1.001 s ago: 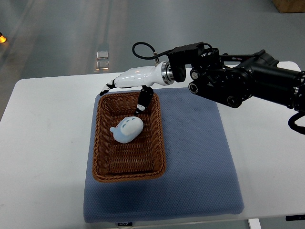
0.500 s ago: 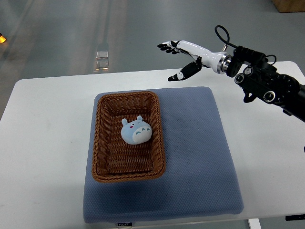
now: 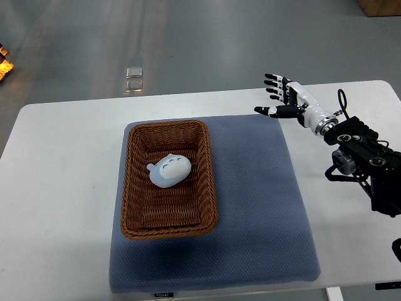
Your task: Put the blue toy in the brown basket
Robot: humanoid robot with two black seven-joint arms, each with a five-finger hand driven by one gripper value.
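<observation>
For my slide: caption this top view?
Blue toy lies in brown basket; right hand open, apart.

A white table (image 3: pixel 56 188) with rounded corners is filling most of the view, standing on a grey floor (image 3: pixel 188 37). A blue-grey mat (image 3: pixel 263 213) is lying flat on the table, covering its middle and reaching down to the near edge, where a small label is showing. Bare white tabletop is showing at the left side, along the far edge and at the right side. A brown basket (image 3: pixel 135 188) is sitting on the left part of the mat.
</observation>
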